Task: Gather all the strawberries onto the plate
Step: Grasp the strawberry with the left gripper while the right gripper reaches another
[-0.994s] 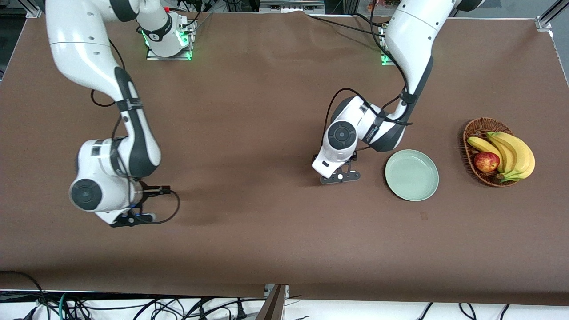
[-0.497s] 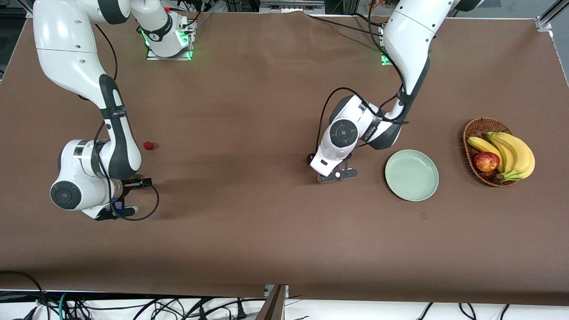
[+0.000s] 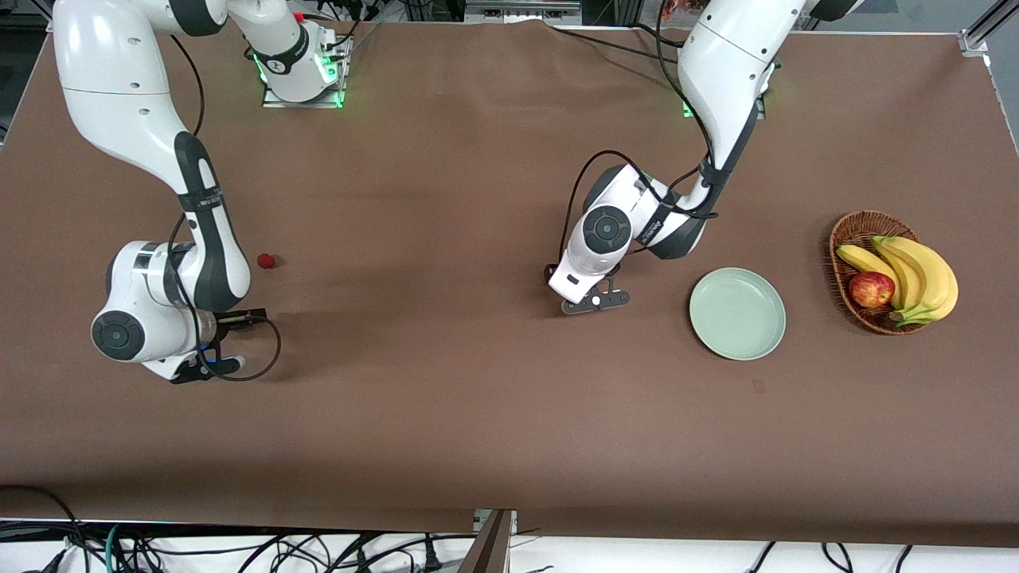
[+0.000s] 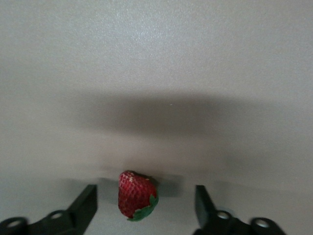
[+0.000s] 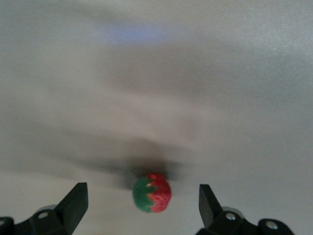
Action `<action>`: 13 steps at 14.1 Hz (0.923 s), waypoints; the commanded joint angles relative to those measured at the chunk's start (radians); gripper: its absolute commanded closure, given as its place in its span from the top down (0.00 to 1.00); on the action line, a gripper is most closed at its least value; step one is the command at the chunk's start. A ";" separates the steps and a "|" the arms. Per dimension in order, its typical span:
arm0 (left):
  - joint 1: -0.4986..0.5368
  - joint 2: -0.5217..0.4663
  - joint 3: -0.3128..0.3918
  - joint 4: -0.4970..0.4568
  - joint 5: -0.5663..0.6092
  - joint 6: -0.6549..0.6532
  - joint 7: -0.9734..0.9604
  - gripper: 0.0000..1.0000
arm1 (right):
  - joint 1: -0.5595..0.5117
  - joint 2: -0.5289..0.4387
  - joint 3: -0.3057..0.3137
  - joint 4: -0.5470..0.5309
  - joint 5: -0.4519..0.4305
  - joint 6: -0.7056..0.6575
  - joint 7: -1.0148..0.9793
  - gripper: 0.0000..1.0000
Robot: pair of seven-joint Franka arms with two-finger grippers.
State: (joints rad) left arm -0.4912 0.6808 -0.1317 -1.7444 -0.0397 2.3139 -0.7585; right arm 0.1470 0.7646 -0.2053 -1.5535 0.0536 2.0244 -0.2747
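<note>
One strawberry (image 3: 267, 260) lies bare on the brown table, near the right arm's forearm. In the right wrist view a second strawberry (image 5: 152, 193) lies on the table between the spread fingers of my right gripper (image 5: 142, 205), untouched. In the left wrist view a third strawberry (image 4: 138, 195) lies between the spread fingers of my left gripper (image 4: 145, 205), untouched. Both berries are hidden under the hands in the front view. My right gripper (image 3: 187, 358) is low at the right arm's end. My left gripper (image 3: 587, 296) is low beside the empty mint-green plate (image 3: 737, 313).
A brown wicker basket (image 3: 856, 227) with bananas (image 3: 915, 270) and a red-yellow apple (image 3: 871, 290) stands at the left arm's end, beside the plate. Cables hang along the table's front edge.
The right arm has swung toward its own end of the table, uncovering the strawberry by its forearm. The left gripper has shifted a little away from the plate.
</note>
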 commanded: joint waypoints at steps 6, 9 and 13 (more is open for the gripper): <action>-0.007 -0.010 0.004 -0.015 -0.012 0.012 0.008 0.22 | -0.009 -0.037 0.003 -0.069 0.009 0.054 -0.031 0.56; 0.060 -0.053 0.006 0.000 -0.008 -0.046 0.060 0.22 | -0.009 -0.037 0.004 -0.071 0.011 0.054 -0.031 0.23; 0.193 -0.125 0.006 0.016 -0.009 -0.192 0.342 0.23 | -0.009 -0.037 0.004 -0.068 0.011 0.053 -0.031 0.18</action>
State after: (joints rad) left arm -0.3652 0.6106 -0.1185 -1.7195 -0.0397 2.1934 -0.5563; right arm 0.1440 0.7632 -0.2071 -1.5804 0.0539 2.0635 -0.2834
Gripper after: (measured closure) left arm 0.683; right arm 0.656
